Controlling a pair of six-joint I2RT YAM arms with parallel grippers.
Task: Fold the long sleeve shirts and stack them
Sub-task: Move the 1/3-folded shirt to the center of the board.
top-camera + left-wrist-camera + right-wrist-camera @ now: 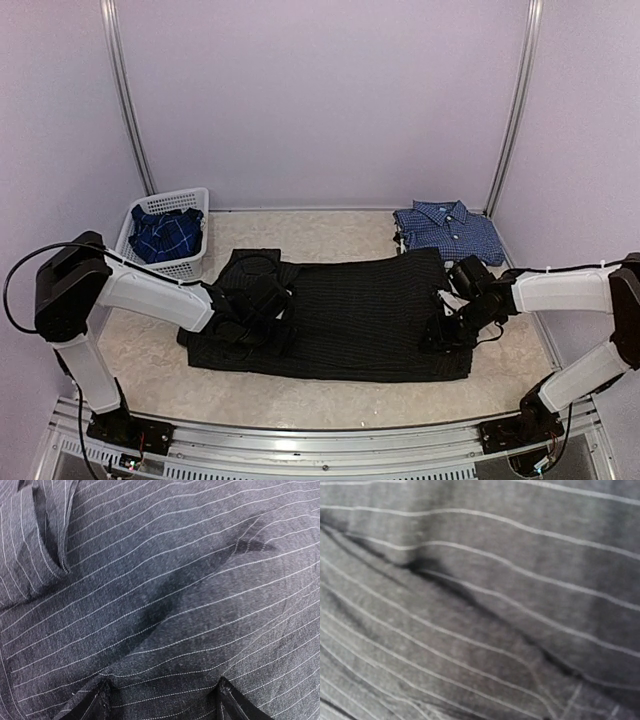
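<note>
Black cloth with thin pale pinstripes takes the middle of the table (330, 228): the black pinstriped shirt (350, 315) lies spread flat, with its long axis going from left to right across the table, parallel to the near edge. At its far left corner a smaller rounded part sticks out toward the back; I cannot tell for sure if this is the collar. The left gripper (250, 315) is down on the left part of this shirt. In the left wrist view its two fingertips (95, 706) stand clearly apart at the bottom of the picture, and only flat striped cloth with one soft crease shows between them, so the jaws are spread and nothing is pinched. The right gripper (445, 330) is on the right end of the same shirt, near its edge. Its wrist camera shows only blurred striped cloth very close, with no fingers, so I cannot tell how far it is open or if it holds cloth. The blue-and-white checked shirt (447, 230) lies folded at the far right corner, right by the black shirt, its collar pointing to the back wall. The dark blue plaid shirt (165, 235) is crumpled inside the white basket (170, 196) at the far left.
</note>
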